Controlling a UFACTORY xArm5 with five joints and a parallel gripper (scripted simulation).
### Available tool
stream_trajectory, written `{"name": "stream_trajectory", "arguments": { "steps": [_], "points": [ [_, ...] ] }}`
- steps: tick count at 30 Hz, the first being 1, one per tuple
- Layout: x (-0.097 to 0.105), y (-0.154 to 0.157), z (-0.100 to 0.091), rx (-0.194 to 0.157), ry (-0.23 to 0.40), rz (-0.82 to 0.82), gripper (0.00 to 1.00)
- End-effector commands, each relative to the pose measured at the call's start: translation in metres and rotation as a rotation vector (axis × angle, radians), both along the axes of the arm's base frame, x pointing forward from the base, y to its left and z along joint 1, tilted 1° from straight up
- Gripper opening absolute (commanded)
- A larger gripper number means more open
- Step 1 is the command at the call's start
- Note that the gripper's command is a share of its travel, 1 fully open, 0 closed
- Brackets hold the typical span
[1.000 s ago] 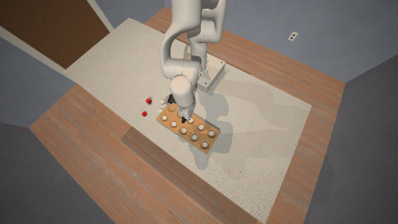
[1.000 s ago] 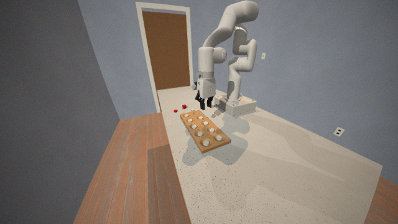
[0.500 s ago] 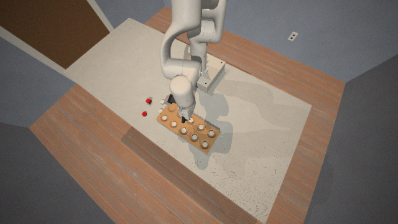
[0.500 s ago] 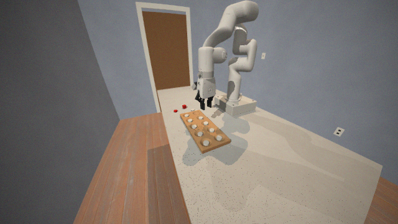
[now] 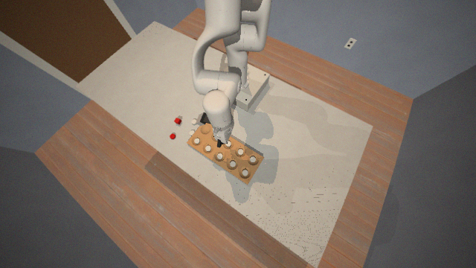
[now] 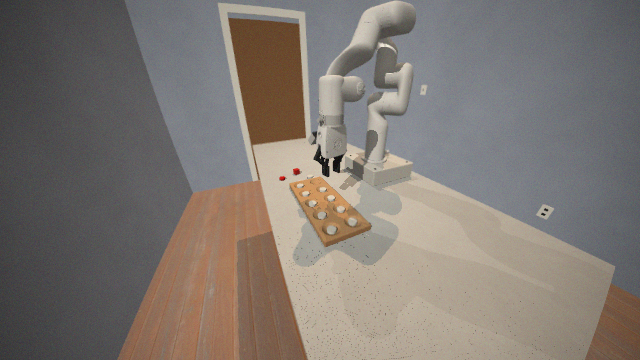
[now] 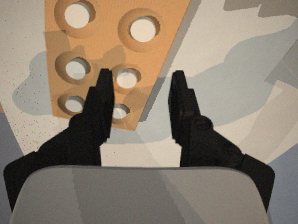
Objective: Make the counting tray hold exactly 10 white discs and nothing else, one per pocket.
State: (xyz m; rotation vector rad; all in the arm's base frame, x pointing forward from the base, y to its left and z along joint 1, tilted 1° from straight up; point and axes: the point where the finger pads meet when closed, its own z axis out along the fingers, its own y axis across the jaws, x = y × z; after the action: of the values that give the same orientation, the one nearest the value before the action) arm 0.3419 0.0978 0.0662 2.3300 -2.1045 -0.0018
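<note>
While my claw point(image 7: 140, 102) hangs spread and empty, the counting tray point(image 5: 256, 166) shows nine white discs point(image 5: 233, 163); one pocket point(image 5: 205, 129) remains.

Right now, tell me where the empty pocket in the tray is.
In the top view the empty pocket is at the tray's corner nearest the loose white discs, just left of the open tool, which hangs above the tray.

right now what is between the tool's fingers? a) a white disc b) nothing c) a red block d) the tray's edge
b: in the wrist view the tool has its two black fingers apart with an empty gap, hanging above the near end of the tray; the white discs rest in pockets below.
</note>
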Motion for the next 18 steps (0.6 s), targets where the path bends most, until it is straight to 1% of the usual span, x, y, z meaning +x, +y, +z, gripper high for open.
{"name": "stream_trajectory", "arguments": {
  "steps": [1, 4, 10, 12, 13, 14, 18],
  "points": [
    [0.003, -0.011, 0.000, 0.001, -0.003, 0.011, 0.47],
    [0.007, -0.046, -0.002, 0.001, -0.002, 0.049, 0.47],
    [0.006, -0.094, -0.005, 0.001, 0.000, 0.098, 0.47],
    [0.006, -0.094, -0.005, 0.001, 0.000, 0.098, 0.47],
    [0.003, -0.114, -0.006, 0.001, 0.000, 0.120, 0.47],
    [0.001, -0.125, -0.007, 0.001, 0.001, 0.131, 0.47],
    [-0.005, -0.153, -0.009, 0.002, 0.001, 0.162, 0.47]
  ]
}}
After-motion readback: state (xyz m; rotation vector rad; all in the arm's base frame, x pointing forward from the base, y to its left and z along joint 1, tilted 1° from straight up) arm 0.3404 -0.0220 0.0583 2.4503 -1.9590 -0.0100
